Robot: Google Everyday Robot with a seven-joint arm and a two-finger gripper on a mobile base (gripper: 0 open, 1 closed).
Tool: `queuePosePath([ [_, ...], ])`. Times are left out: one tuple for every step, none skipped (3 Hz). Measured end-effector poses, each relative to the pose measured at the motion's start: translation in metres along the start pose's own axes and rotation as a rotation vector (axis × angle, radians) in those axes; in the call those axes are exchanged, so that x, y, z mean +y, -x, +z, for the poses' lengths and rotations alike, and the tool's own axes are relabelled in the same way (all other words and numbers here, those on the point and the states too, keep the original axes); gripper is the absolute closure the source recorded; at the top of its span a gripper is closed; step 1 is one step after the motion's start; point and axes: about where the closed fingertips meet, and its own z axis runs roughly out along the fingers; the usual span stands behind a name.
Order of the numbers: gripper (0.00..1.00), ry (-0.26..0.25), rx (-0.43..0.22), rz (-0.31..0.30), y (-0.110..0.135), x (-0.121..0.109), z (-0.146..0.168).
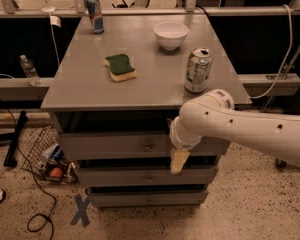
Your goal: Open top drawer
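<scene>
The top drawer (110, 146) is the widest grey front under the table top, with a small round metal knob (148, 146) at its centre. Its front sits a little forward of the two narrower drawers (140, 176) below it. My gripper (179, 160) hangs from the white arm (240, 129), which reaches in from the right. It is in front of the top drawer's lower edge, a short way right of the knob and slightly below it. It holds nothing that I can see.
On the grey table top (80, 89) are a green and yellow sponge (120, 66), a white bowl (171, 34), a soda can (197, 70) near the right edge and a blue can (94, 15) at the back. A wire basket (42, 154), cables and a blue tape cross (81, 210) lie on the floor at left.
</scene>
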Motion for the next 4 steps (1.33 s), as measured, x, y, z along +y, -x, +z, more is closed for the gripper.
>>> queuePosePath([
  [0.25, 0.006, -0.005, -0.002, 0.002, -0.003, 0.008],
  [0.47, 0.004, -0.003, 0.001, 0.0, -0.004, 0.008],
  [0.79, 0.018, 0.007, 0.017, -0.012, 0.005, 0.004],
  [0.99, 0.018, 0.007, 0.017, -0.011, 0.004, 0.001],
])
